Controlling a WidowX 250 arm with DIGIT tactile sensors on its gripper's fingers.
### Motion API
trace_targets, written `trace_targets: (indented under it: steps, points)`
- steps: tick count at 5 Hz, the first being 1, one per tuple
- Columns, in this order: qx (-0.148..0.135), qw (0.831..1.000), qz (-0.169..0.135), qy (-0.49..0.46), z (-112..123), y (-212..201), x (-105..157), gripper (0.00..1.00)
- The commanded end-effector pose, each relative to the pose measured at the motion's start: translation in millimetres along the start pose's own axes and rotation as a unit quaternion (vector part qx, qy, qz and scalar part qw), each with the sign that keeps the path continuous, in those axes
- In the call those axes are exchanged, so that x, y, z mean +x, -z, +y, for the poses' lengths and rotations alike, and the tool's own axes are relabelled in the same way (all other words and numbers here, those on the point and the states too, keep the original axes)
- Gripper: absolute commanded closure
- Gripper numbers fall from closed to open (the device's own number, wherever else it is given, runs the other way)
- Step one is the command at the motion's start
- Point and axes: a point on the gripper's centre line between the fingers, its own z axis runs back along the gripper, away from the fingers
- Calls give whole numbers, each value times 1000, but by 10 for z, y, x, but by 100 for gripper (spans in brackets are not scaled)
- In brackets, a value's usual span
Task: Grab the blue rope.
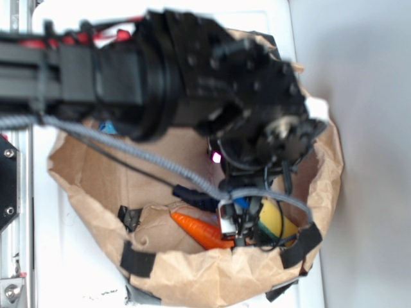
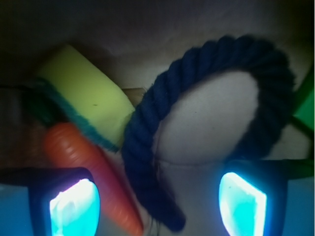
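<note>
The blue rope (image 2: pixel 147 113) is a thick navy twisted cord bent in an arch on the bag floor. One of its ends lies between my fingers, nearer the right pad. My gripper (image 2: pixel 157 204) hangs open just above it, both pads glowing cyan. In the exterior view the gripper (image 1: pixel 234 224) is down inside the brown paper bag (image 1: pixel 96 173), and only a dark stretch of the blue rope (image 1: pixel 192 194) shows beside it.
An orange carrot (image 2: pixel 83 152) lies along the rope's left side, its tip by my left pad. A yellow sponge (image 2: pixel 83 88) with a green edge rests above it. Something green (image 2: pixel 305 108) sits at the right. The bag walls close in all round, and my grey cable (image 1: pixel 128 147) crosses the bag.
</note>
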Motion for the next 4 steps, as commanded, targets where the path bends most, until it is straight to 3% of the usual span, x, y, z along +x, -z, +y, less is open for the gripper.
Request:
trace_targets:
  steps: [1, 2, 3, 4]
  points:
    - [28, 988, -105, -113, 310, -326, 122, 0]
    - [21, 975, -132, -176, 316, -179, 114, 0]
    - [-13, 967, -162, -194, 249, -77, 86, 0]
    - [-22, 964, -174, -200, 199, 54, 113, 0]
